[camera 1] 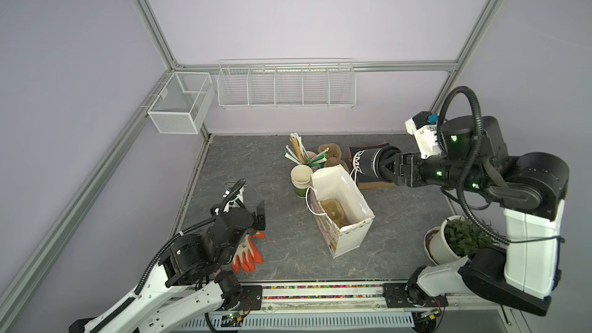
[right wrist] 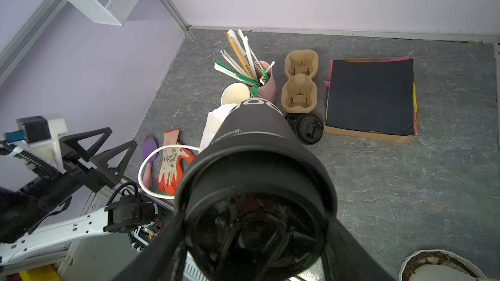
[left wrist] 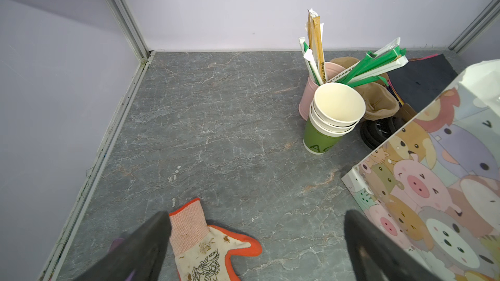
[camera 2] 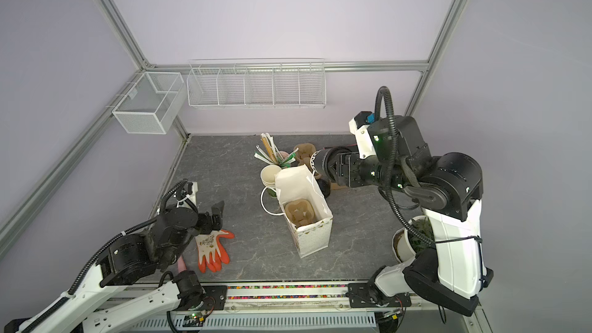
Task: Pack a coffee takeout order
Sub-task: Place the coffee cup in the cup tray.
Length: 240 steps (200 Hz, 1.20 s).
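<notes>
My right tool (camera 1: 386,165) clamps the black paper cup (camera 1: 365,162) sideways just past the gift bag (camera 1: 331,184), left tool (left wrist: 257,225) wide, empty; I should tip it base-down, clear the rim, seat it in the bagged carrier (camera 2: 299,213).

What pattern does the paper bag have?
The paper bag shows pastel cartoon animals; clearest in left wrist view.

I hold the black paper cup (camera 1: 368,161) sideways in my right gripper (right wrist: 257,239), off the table, near the far edge of the paper bag (camera 2: 312,238). One brown pulp carrier (camera 2: 299,211) sits upright inside that bag; a second carrier (right wrist: 299,82) lies farther back. The thin black sheet (right wrist: 370,95) seemingly tops a stack, far right.
</notes>
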{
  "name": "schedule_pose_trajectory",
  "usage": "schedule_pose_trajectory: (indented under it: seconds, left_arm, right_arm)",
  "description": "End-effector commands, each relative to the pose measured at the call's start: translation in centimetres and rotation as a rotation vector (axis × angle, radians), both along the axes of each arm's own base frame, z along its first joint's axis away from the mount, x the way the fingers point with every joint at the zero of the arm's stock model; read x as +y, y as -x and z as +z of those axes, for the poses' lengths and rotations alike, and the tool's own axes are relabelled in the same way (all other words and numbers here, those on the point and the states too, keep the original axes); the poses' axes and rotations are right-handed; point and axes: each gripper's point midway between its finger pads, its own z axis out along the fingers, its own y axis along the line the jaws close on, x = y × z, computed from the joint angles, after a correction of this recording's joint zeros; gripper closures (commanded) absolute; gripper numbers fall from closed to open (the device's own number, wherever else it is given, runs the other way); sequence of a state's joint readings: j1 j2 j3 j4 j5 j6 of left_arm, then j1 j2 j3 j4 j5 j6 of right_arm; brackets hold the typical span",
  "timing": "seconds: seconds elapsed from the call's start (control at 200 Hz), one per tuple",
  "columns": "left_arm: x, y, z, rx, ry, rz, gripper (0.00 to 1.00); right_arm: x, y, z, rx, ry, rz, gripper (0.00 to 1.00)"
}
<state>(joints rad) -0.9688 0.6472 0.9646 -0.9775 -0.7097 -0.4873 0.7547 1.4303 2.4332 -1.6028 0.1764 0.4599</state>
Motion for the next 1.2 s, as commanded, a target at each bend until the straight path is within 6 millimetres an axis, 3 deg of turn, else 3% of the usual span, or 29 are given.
schedule_pose_trajectory:
  seconds: [0.0,0.16,0.305,0.41,0.67,0.855,1.194]
  left_arm:
    - [0.5,0.0,-0.4,0.007,-0.029,0.014,0.00]
    - [0.5,0.0,-0.4,0.007,-0.029,0.015,0.00]
    - [0.5,0.0,-0.4,0.007,-0.028,0.015,0.00]
    - [0.5,0.0,-0.4,0.007,-0.028,0.014,0.00]
    - [0.6,0.0,-0.2,0.003,-0.023,0.017,0.00]
    - [0.7,0.1,-0.1,0.000,-0.018,0.016,0.00]
    - [0.7,0.2,0.0,-0.004,-0.004,0.009,0.00]
  right_arm:
    - [0.0,0.5,-0.3,0.010,0.021,-0.004,0.29]
    - [0.4,0.6,0.9,-0.043,0.003,0.004,0.29]
    - [0.1,0.6,1.1,-0.061,0.017,-0.009,0.29]
    - [1.1,0.7,0.7,-0.041,0.007,0.026,0.29]
    - [4.4,0.7,-4.2,0.098,0.169,0.074,0.29]
    - [5.2,1.0,-9.2,0.217,0.371,0.084,0.29]
    - [6.1,1.4,-14.8,0.360,0.560,0.149,0.28]
